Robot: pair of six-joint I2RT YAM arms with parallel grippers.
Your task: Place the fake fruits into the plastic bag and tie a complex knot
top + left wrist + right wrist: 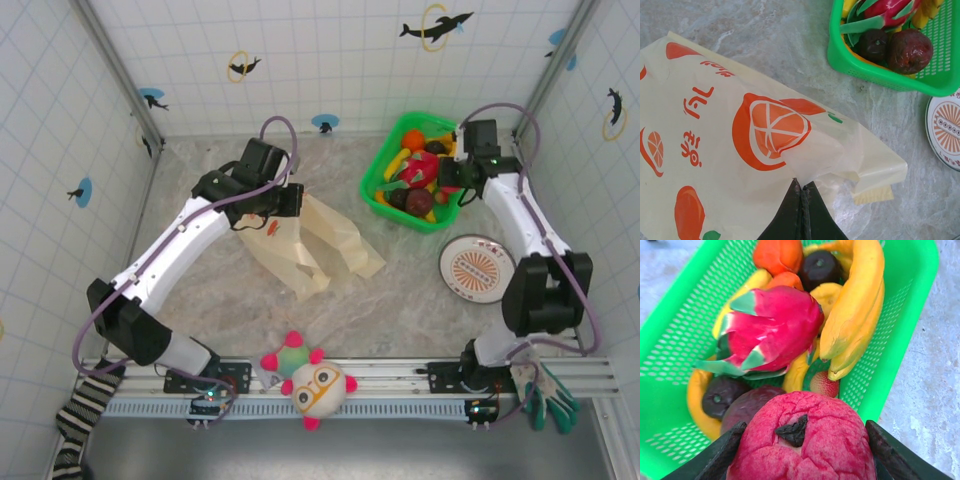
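**Top view.** The bag (318, 238) hangs from the left gripper down onto the desk (400, 310), left of centre, with its two handle strips trailing toward the near right, untied. The left gripper (283, 203) sits at the bag's far edge, probably to raise one layer and open a mouth for loading. The fruits (412, 180) are heaped in the basket (371, 190) at the far right, well apart from the bag. The right gripper (448, 182) is over the heap. A plush toy (312, 380) and a round disc (477, 268) lie nearer the arm bases and play no part.

**Left wrist view.** The fingers are clenched together, and a thin fold of the bag's film appears pinched at their tips. The film is translucent cream and creased, printed with orange slices and red lettering. It looks limp and empty.

**Right wrist view.** The right gripper grasps a red fruit (830, 455), one finger on each flank, just above the rest of the heap. Its skin is wrinkled and glossy, with a dark calyx on top. Beneath it lie a dragon fruit (772, 330), bananas (855, 310) and dark maroon fruits (720, 397). The first transfer seems to be starting, and the rounded, glossy skin may slip.
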